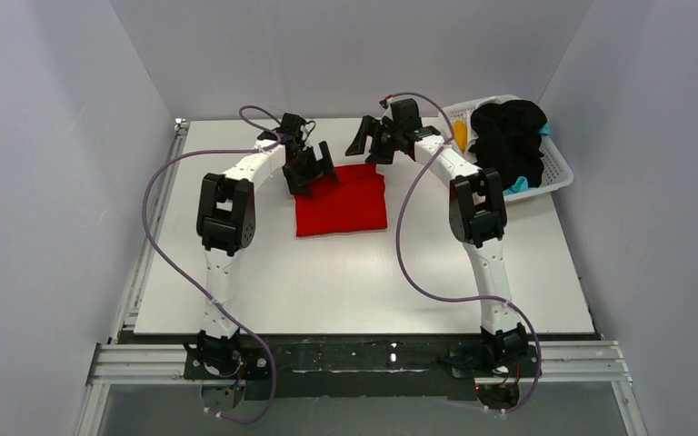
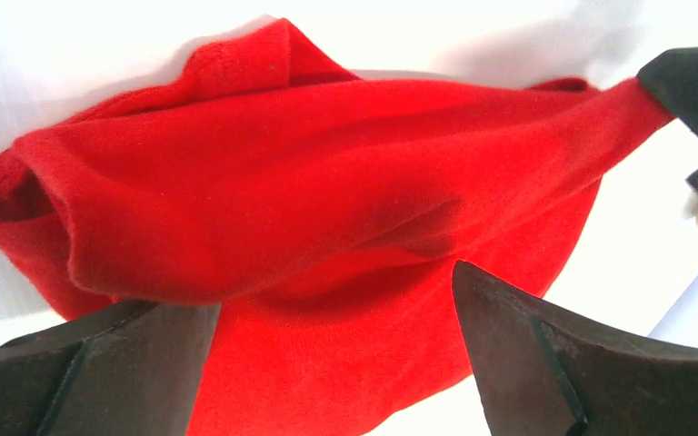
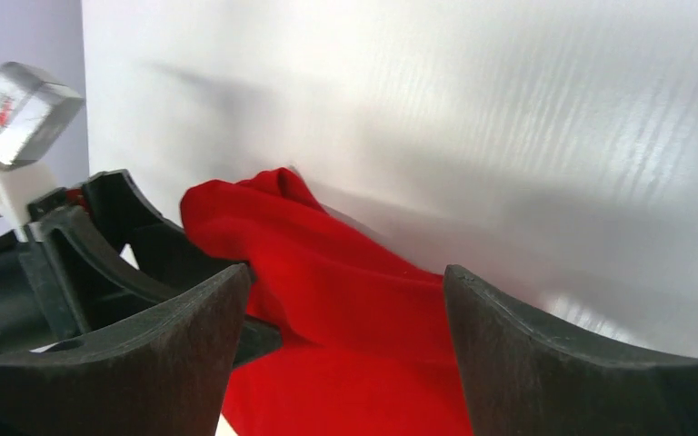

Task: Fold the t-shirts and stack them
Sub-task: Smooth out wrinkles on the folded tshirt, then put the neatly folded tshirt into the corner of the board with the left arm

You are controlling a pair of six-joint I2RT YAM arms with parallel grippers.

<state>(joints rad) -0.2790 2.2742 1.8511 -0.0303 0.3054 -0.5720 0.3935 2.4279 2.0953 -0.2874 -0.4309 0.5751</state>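
Note:
A bright red t-shirt [image 1: 341, 202] lies folded into a rough square at the middle of the table. My left gripper [image 1: 312, 170] is open just above its far left corner. In the left wrist view the red cloth [image 2: 327, 209] is bunched in thick folds beyond my open left gripper [image 2: 336, 291]. My right gripper [image 1: 369, 145] is open and empty above the shirt's far edge. In the right wrist view the red shirt [image 3: 354, 300] shows between the spread fingers of my right gripper [image 3: 345, 272]. A black t-shirt [image 1: 509, 136], an orange-yellow one [image 1: 460, 134] and a teal one [image 1: 518, 184] lie in the basket.
A white lattice basket [image 1: 554, 173] stands at the far right of the table. The two grippers are close together over the shirt's far edge; the left one shows in the right wrist view [image 3: 100, 263]. Grey walls enclose the table on three sides.

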